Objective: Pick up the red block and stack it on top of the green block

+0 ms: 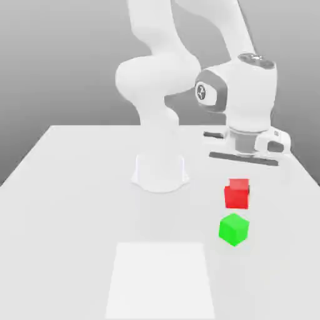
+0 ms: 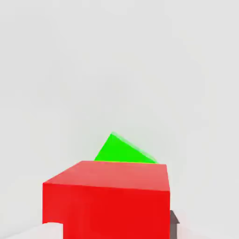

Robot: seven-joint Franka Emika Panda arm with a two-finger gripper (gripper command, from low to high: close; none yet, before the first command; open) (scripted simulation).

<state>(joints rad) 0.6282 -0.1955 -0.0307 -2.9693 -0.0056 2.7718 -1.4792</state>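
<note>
The red block (image 1: 237,195) is under the white hand, between the fingers of my gripper (image 1: 238,186). A dark finger pad (image 1: 247,183) shows at its right edge. In the hand view the red block (image 2: 109,200) is very close, with a white fingertip (image 2: 53,230) on one side and a dark pad (image 2: 174,223) against the other. The gripper looks shut on it. I cannot tell whether the block rests on the table or hangs just above it. The green block (image 1: 234,229) lies on the table just in front of the red one, turned at an angle. In the hand view the green block (image 2: 122,150) is partly hidden behind the red block.
The arm's round white base (image 1: 160,174) stands at the middle of the pale table (image 1: 69,187). A lighter rectangular patch (image 1: 161,281) lies flat near the front edge, to the exterior view's left of the green block.
</note>
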